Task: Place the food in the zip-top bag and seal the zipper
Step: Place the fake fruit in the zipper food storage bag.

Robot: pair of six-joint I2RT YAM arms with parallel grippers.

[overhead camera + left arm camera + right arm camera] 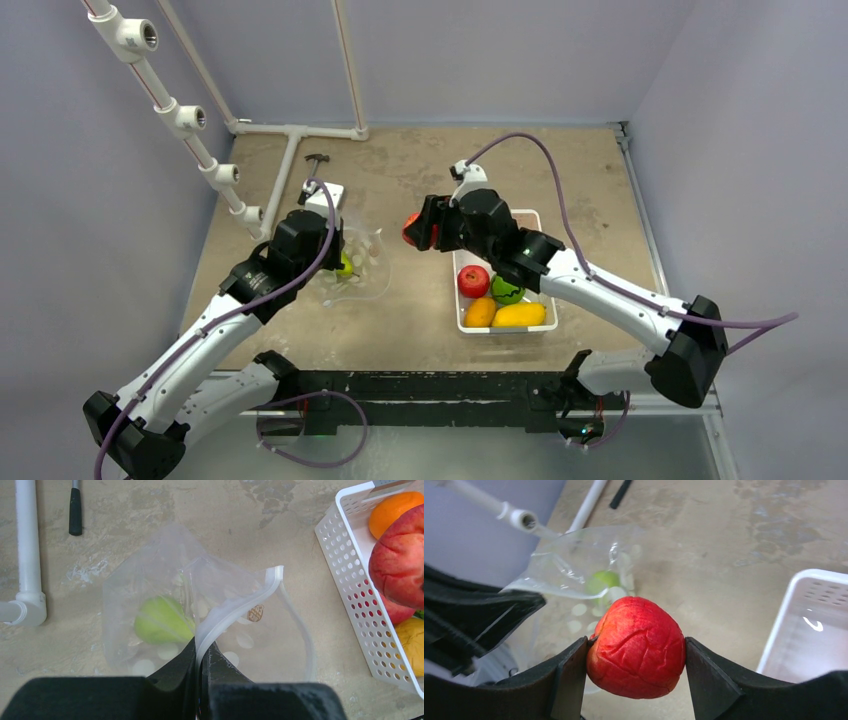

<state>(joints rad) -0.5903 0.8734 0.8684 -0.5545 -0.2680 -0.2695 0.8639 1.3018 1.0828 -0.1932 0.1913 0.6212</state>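
The clear dotted zip-top bag point(362, 268) lies left of centre with one green fruit point(160, 620) inside. My left gripper point(202, 652) is shut on the zipper point(227, 607), holding that edge up so the mouth gapes. My right gripper point(636, 650) is shut on a red fruit point(636, 647) and hangs in the air between the bag and the white basket point(530, 215), just right of the bag's mouth. In the basket lie a red point(473, 281), a green point(506, 290), an orange point(481, 313) and a yellow fruit point(519, 315).
White pipes point(290, 150) run along the back left of the table, and a black-handled tool point(317, 160) lies beside them. Walls close in the table on three sides. The basket point(350, 555) stands close to the right of the bag.
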